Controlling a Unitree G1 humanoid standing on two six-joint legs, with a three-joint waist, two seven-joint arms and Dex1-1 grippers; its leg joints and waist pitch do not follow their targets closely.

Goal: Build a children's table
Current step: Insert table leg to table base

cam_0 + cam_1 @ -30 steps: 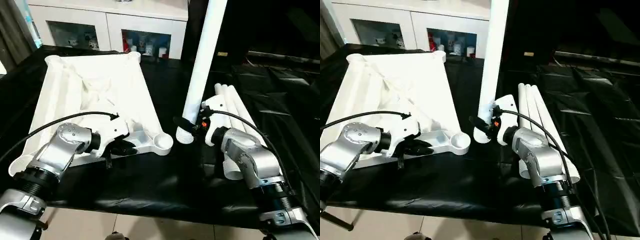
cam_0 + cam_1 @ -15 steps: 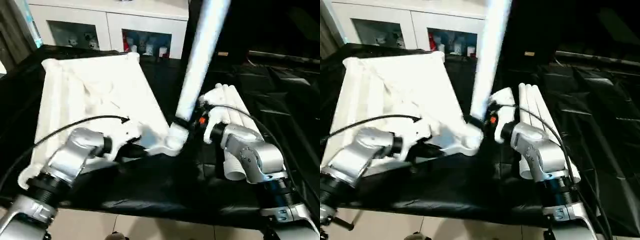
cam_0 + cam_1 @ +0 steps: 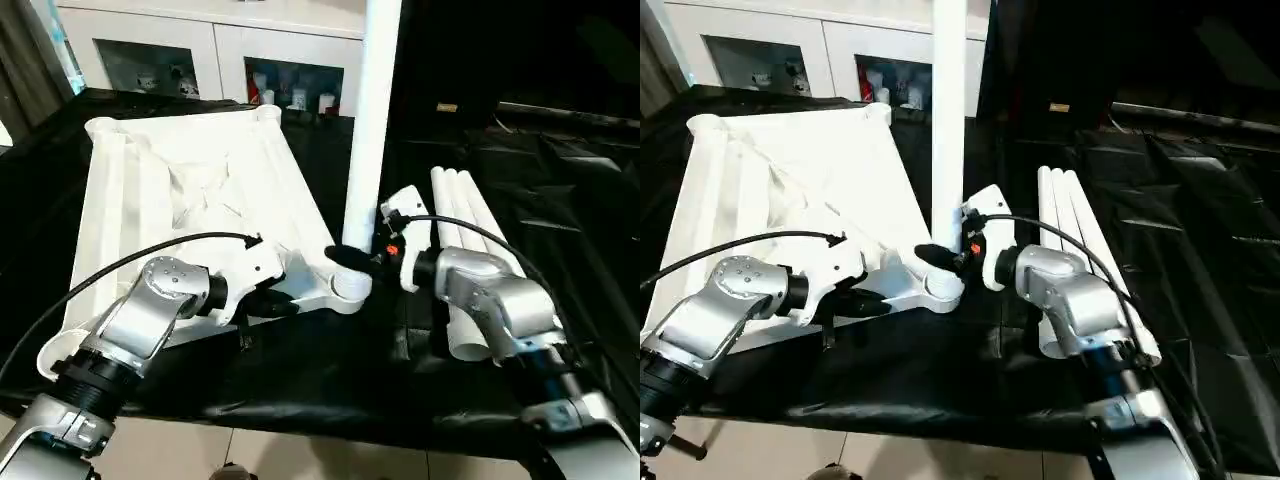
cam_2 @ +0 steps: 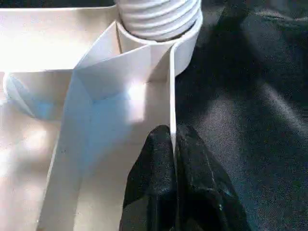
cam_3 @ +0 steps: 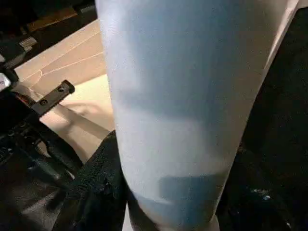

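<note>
Head views: the white plastic rectangular table top lies ribbed side up on the black-draped work surface. A second ago the long white tubular leg leaned beside the near corner, its ribbed end clear of the round corner socket; now it stands upright with that end in the socket. The right gripper holds the leg low, black fingers on either side of the tube just above the socket. The left gripper grips the top's near edge, just beside the socket. Three more white tubular legs lie side by side beyond the right forearm, well apart from both sets of fingers.

Left wrist view: the two black fingertips are pinched narrow on the thin upright rim wall of the top; straight ahead of them the leg's ribbed end sits in the socket ring.

Right wrist view: the tube stands between the fingers, one dark finger pressed against its side.

Judgement: the first leg is entered but probably not fully seated; pressing or twisting it home comes next, with the left grip steadying the top.
</note>
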